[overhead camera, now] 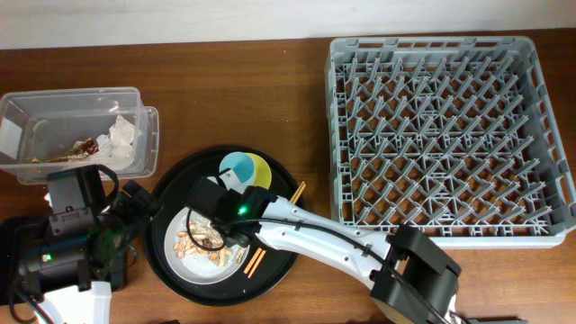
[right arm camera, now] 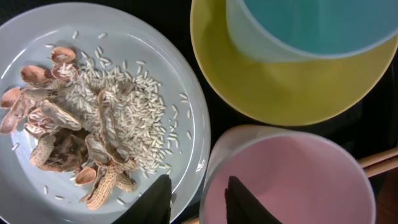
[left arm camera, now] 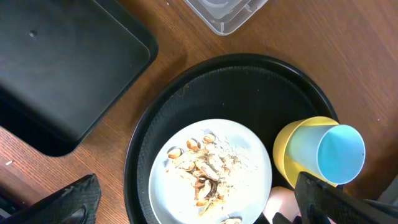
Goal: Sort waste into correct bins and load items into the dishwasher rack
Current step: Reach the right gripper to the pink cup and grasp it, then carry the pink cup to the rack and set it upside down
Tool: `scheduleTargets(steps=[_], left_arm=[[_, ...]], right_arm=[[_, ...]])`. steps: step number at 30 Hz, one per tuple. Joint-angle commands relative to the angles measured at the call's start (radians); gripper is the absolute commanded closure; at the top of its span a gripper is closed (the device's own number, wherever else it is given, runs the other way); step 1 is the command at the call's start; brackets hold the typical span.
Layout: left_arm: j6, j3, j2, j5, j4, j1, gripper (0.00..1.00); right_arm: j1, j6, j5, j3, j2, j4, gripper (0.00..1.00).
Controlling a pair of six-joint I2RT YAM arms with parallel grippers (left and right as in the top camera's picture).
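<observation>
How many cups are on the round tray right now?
2: the light blue cup sits in the yellow bowl; the pink cup stands beside the white plate.

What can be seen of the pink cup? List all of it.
The pink cup looks like smooth matte plastic, round, upright, mouth up, empty as far as shown. It stands on the round black tray, beside the white plate and the yellow bowl, chopsticks at its right. The right pincer straddles its rim on the plate side, one finger inside; contact cannot be told.
</observation>
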Motion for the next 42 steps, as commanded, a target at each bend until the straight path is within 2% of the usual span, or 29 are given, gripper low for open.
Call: scheduleTargets(steps=[1, 4, 12, 19, 22, 26, 28, 29, 33, 39, 41, 42], left_arm=[[0.001, 0.006, -0.005, 0.004, 0.002, 0.005, 0.01], [0.001, 0.006, -0.005, 0.004, -0.005, 0.005, 0.01], [0.001, 0.006, -0.005, 0.004, -0.005, 0.005, 0.01], [0.001, 0.006, -0.005, 0.004, -0.005, 0.005, 0.01], [0.001, 0.006, -0.005, 0.004, -0.005, 0.005, 0.01], [0.001, 0.006, -0.005, 0.004, -0.005, 0.005, 0.01], [0.001, 0.006, -0.005, 0.004, -0.005, 0.005, 0.01], [0.001, 0.006, -0.005, 0.004, -0.005, 0.005, 0.01], [0.001, 0.006, -0.005, 0.004, -0.005, 0.005, 0.01], [0.001, 0.006, -0.005, 0.004, -0.005, 0.005, 0.01], [0.001, 0.006, -0.005, 0.004, -0.005, 0.005, 0.01], [0.001, 0.006, -0.005, 0.004, -0.005, 0.005, 0.01]], right_arm=[[-0.003, 0.014, -0.010, -0.012, 0.019, -0.010, 0.73], [-0.003, 0.014, -0.030, -0.012, 0.019, -0.010, 0.75], [-0.004, 0.013, -0.040, 0.040, 0.016, -0.045, 0.96], [-0.013, 0.013, -0.021, 0.185, -0.010, -0.207, 0.96], [-0.089, -0.015, -0.013, 0.320, -0.083, -0.357, 0.96], [-0.291, -0.135, -0.068, 0.379, -0.208, -0.389, 0.96], [-0.525, -0.193, -0.261, 0.379, -0.256, -0.385, 0.96], [-0.656, -0.268, -0.448, 0.379, -0.257, -0.373, 0.96], [-1.022, -0.417, -0.988, 0.370, -0.176, -0.312, 0.96], [-1.228, -0.415, -1.379, 0.370, 0.034, -0.164, 0.96], [-1.295, -0.415, -1.588, 0.370, 0.163, -0.137, 0.96], [-1.313, -0.406, -1.609, 0.370, 0.219, -0.143, 0.96]])
